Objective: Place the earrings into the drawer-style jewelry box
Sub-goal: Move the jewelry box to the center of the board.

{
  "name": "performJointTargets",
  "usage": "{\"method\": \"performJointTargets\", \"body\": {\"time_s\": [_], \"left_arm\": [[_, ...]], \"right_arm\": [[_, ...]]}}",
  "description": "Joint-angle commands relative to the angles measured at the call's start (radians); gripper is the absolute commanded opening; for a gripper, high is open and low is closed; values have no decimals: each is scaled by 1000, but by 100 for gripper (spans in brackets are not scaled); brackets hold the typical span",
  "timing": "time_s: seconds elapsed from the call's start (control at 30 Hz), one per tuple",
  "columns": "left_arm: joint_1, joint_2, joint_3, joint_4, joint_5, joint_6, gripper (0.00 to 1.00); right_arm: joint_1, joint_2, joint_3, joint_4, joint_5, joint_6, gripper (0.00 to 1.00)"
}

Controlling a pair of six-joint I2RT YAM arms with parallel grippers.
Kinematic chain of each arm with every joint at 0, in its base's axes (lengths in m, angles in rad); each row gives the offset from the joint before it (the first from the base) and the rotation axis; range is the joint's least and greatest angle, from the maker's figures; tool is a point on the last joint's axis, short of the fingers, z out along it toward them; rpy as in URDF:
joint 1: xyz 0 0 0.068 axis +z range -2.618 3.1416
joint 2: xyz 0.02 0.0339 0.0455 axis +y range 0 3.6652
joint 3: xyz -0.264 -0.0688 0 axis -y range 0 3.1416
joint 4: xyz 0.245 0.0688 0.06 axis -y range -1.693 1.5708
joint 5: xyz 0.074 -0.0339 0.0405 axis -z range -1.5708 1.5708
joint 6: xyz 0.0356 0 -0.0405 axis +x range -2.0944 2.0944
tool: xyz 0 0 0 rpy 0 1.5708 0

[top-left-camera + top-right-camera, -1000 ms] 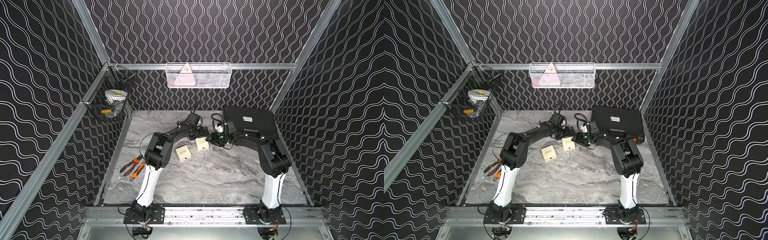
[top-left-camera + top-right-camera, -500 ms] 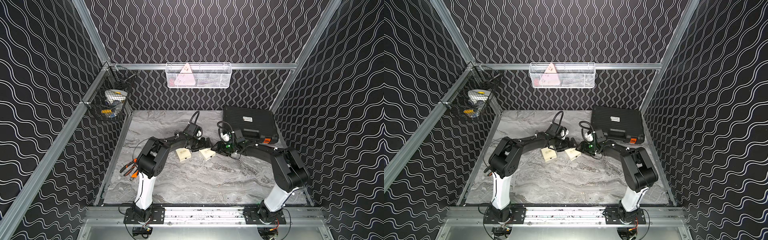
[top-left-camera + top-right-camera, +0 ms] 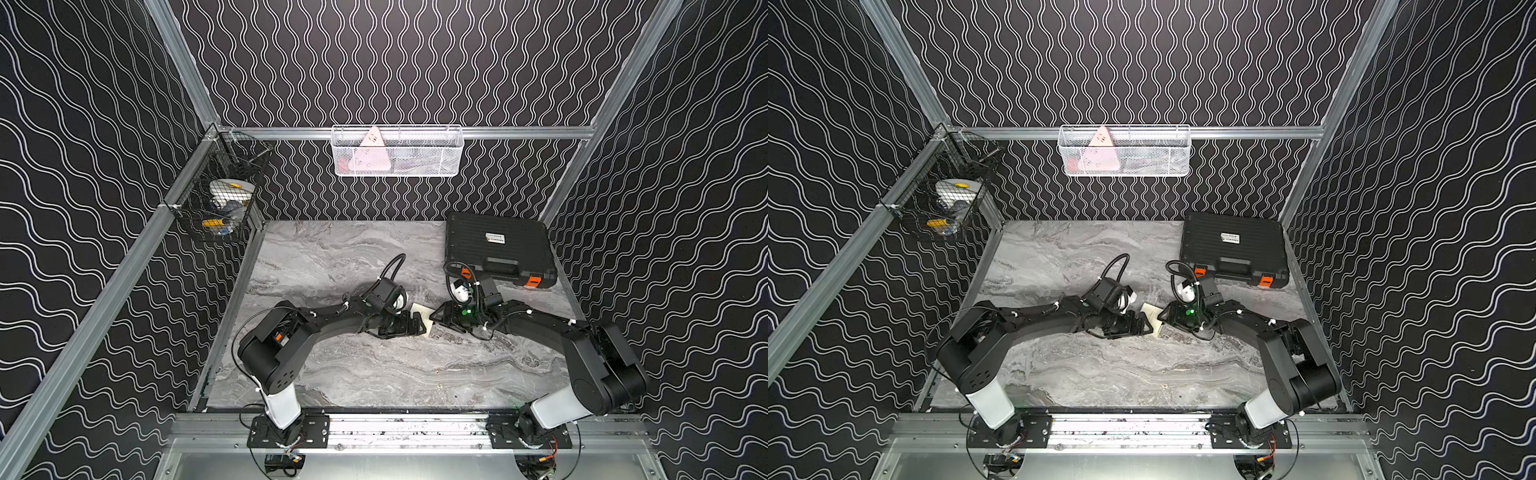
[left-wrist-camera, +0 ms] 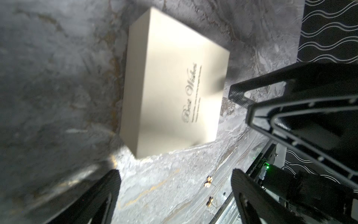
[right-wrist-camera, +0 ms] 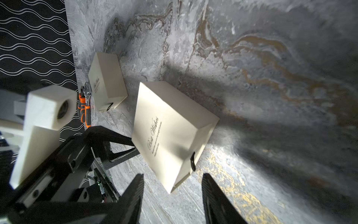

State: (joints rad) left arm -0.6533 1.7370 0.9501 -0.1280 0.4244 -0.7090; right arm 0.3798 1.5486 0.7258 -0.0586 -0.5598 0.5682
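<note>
On the marble bench (image 3: 374, 374), nothing of the task is judged done yet. The left gripper (image 4: 174, 174) and the right gripper (image 5: 172, 176) are set low on opposite sides of the drawer-style jewelry box (image 5: 170, 131). The left jaws are spread wide and empty. The right jaws are parted with nothing clamped, and the box's tab end is just ahead of them. The box lies flat with its drawer shut, the dark pull tab (image 5: 192, 161) hanging against the end face. The earrings (image 4: 208, 179) are seen as two gold specks on the bare bench toward its front edge, well apart from the box. Opening the drawer, picking up each earring and placing it inside are all left.
</note>
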Motion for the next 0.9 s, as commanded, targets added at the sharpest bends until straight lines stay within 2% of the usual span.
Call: {"method": "performJointTargets", "body": {"time_s": [0.0,0.13,0.27,0.43,0.7,0.87], "left_arm": [[0,-27,-17,-16,-58,9,94],[40,-50,-37,-80,-125,49,95],[133,-73,-77,-102,-154,68,96],[213,-47,-33,-192,-209,112,96],[258,-53,12,-223,-229,124,97],[260,-86,-13,-226,-229,121,97]], "right_arm": [[2,25,18,48,-12,9,52],[0,60,61,39,-6,-14,53],[1,94,87,45,-12,-22,53],[0,134,107,54,-27,-28,53],[43,182,152,60,-40,-39,52],[70,217,191,57,-37,-34,52]]}}
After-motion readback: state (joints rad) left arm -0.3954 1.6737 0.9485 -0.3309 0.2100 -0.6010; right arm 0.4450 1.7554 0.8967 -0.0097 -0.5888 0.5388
